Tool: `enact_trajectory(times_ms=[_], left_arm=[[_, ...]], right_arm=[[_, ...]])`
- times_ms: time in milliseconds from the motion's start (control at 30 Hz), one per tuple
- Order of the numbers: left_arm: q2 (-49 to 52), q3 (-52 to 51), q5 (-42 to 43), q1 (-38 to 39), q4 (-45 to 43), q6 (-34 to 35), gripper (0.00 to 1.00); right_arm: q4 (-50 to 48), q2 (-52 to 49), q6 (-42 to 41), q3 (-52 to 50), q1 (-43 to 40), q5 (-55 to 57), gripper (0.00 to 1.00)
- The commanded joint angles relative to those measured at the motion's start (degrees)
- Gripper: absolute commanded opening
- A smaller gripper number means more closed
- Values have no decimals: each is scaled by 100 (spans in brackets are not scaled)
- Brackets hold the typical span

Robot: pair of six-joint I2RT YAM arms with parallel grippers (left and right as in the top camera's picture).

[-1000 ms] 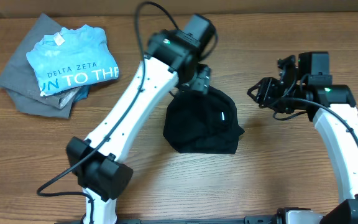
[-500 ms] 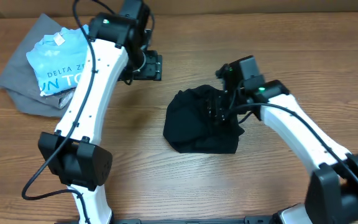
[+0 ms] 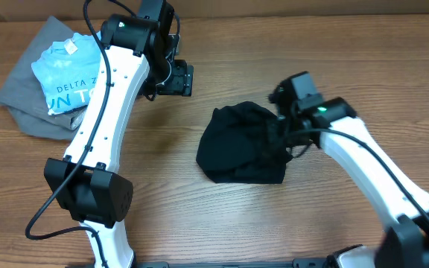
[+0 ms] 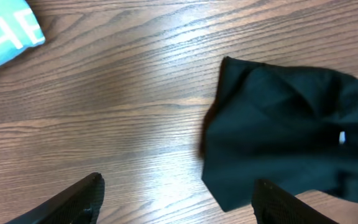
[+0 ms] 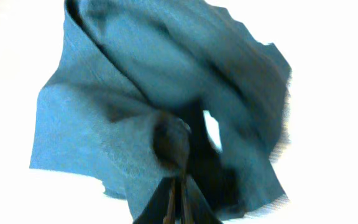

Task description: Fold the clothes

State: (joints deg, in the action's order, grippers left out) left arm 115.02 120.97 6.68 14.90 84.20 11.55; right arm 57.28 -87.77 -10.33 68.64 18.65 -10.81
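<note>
Overhead view: wood table [image 3: 334, 52] w/ two white robot arms. Black tee [image 3: 237, 145] sits in a crumpled heap at table centre, all on the wood. Right claw [image 3: 280, 135] is above the tee's right edge, jaws shut on nothing. The right wrist view is washed out but shows cloth bunched below the closed fingertips [image 5: 178, 186]. Left claw [image 3: 176, 78] hangs over bare wood, far-left of the tee and well apart from it, jaws wide, nothing betw. them. In left wrist view the tee lies to the right w/ a small white mark [image 4: 342, 138]. Blue tee [image 3: 73, 71] w/ white lettering lies on grey garment [image 3: 21, 100], far left.
</note>
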Motion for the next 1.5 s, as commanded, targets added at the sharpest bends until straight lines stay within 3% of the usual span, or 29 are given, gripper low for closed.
enact_trajectory(times_ms=[0, 133, 267, 333, 433, 500, 633, 700, 1100, 1133, 1200, 1233, 1333, 1467], left_arm=[[0, -35, 39, 13, -44, -136, 79], [0, -35, 39, 13, -116, -133, 80], [0, -37, 42, 13, -192, -133, 81], [0, -37, 42, 13, -192, -133, 81], [0, -39, 42, 13, -175, -133, 82], [0, -39, 42, 13, -168, -133, 82], [0, -39, 42, 13, -175, -136, 83], [0, -39, 42, 13, -175, -133, 85], [0, -39, 42, 13, -175, -133, 85], [0, -39, 42, 13, -177, -131, 86], [0, -39, 42, 13, -179, -131, 86], [0, -39, 42, 13, -179, -129, 86], [0, -39, 44, 13, -177, -129, 85], [0, -39, 44, 13, -168, -131, 85]], right_arm=[[433, 483, 31, 125, -179, 448, 4], [1097, 483, -15, 94, -348, 474, 6], [1589, 428, -96, -9, -369, 490, 23], [1731, 411, -514, -7, -380, 800, 23], [1709, 415, -1261, -4, -446, 1432, 41], [1292, 415, -1274, -4, -535, 1362, 46], [-310, 380, -459, -4, -588, 278, 62], [-898, 269, -452, -4, -570, 166, 64], [-2072, -1246, -487, -4, -17, 170, 61], [-2138, -1281, -487, -4, 11, 186, 56], [-2214, -1287, -490, -2, 31, 334, 29], [-2214, -1285, -529, 11, 31, 511, 21], [-1980, -1257, -815, 153, -39, 1036, 4], [-1379, -911, -813, 358, -271, 1034, 4]])
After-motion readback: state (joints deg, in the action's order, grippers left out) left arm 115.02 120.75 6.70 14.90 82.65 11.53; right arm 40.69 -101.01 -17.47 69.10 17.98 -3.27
